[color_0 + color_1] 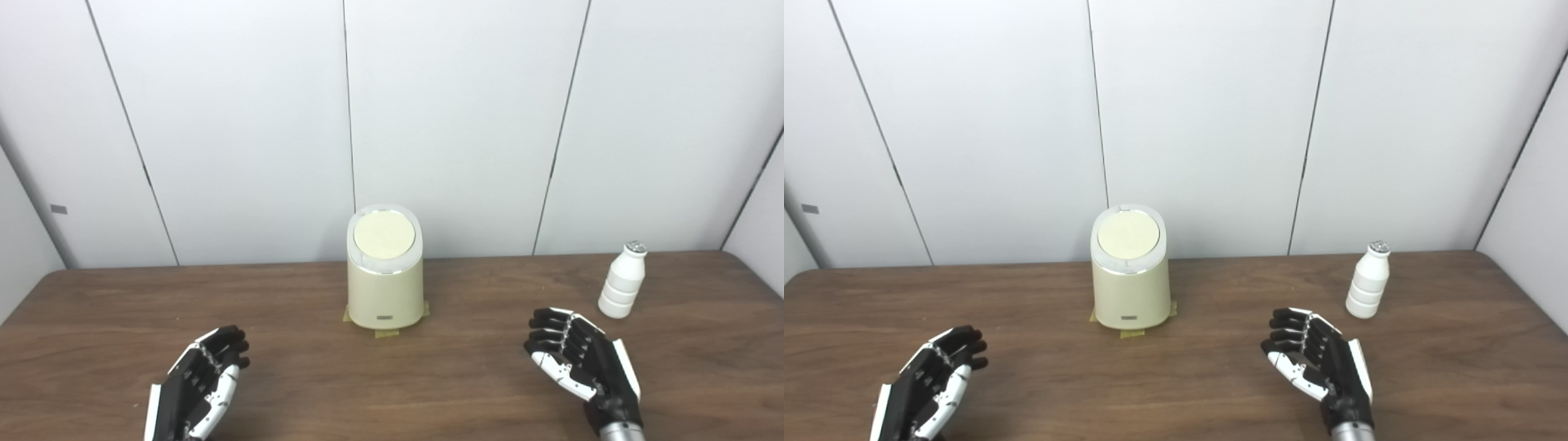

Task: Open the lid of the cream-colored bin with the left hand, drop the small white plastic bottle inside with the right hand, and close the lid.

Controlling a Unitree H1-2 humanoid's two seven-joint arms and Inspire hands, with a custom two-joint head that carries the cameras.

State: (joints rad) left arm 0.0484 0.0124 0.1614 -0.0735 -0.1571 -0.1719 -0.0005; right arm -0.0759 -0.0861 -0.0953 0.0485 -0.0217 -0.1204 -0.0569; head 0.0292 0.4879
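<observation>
The cream-colored bin [385, 288] stands upright at the middle of the table, toward the back, with its round lid [384, 236] shut. The small white plastic bottle [623, 280] stands upright at the right, apart from the bin. My left hand [199, 383] is open and empty over the front left of the table, well short of the bin. My right hand [579, 361] is open and empty at the front right, just in front and to the left of the bottle, not touching it.
The brown wooden table [392, 380] runs wall to wall, with white wall panels [453, 122] right behind it. Tape tabs [386, 333] mark the bin's base.
</observation>
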